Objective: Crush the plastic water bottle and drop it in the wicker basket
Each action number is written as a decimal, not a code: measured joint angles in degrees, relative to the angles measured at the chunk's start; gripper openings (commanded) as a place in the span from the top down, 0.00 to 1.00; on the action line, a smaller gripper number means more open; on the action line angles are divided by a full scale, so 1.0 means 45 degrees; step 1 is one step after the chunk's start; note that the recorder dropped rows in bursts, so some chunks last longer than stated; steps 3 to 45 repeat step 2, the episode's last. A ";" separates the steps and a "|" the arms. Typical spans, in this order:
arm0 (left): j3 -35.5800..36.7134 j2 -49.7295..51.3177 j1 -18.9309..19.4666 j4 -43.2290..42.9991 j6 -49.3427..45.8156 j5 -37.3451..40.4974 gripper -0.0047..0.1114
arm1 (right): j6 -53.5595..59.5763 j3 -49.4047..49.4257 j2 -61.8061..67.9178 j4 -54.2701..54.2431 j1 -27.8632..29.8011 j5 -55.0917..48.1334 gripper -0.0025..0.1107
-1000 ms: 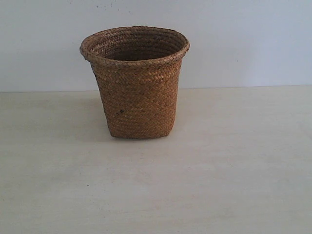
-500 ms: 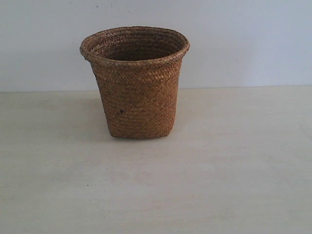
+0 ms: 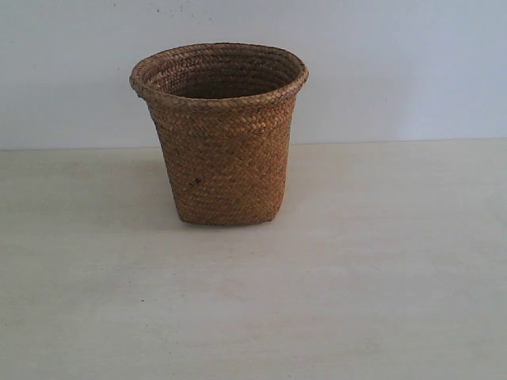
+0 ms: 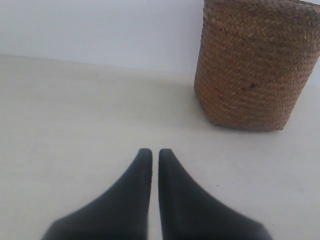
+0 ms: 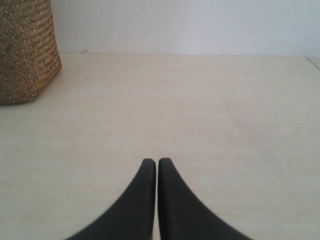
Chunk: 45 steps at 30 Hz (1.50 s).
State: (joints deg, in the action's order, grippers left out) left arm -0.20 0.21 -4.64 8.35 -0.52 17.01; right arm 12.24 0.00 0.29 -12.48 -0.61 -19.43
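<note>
The brown wicker basket (image 3: pixel 220 134) stands upright on the pale table, near the back wall and a little left of centre. The left wrist view shows the wicker basket (image 4: pixel 252 65) ahead of my left gripper (image 4: pixel 155 152), well apart from it. That gripper is shut with nothing between its black fingers. My right gripper (image 5: pixel 157 162) is also shut and empty, well above bare table, with the wicker basket (image 5: pixel 27 50) off to one side. The plastic water bottle is not visible in any view. Neither arm shows in the exterior view.
A plain white wall (image 3: pixel 396 71) runs behind the table (image 3: pixel 356 277). The table's far corner edge (image 5: pixel 312 60) shows in the right wrist view.
</note>
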 measured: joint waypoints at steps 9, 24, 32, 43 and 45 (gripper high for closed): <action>0.0000 0.0000 0.0000 0.0000 0.0000 0.0000 0.92 | 0.0000 0.0000 0.0000 0.0000 0.0000 0.0000 0.98; 0.0000 0.0000 0.0000 0.0000 0.0000 0.0000 0.92 | 0.0000 0.0000 0.0000 0.0000 0.0000 0.0000 0.98; 0.0000 0.0000 0.0000 0.0000 0.0000 0.0000 0.92 | 0.0000 0.0000 0.0000 0.0000 0.0000 0.0000 0.98; 0.0000 0.0000 0.0000 0.0000 0.0000 0.0000 0.92 | 0.0000 0.0000 0.0000 0.0000 0.0000 0.0000 0.98; 0.0000 0.0000 0.0000 0.0000 0.0000 0.0000 0.92 | 0.0000 0.0000 0.0000 0.0000 0.0000 0.0000 0.98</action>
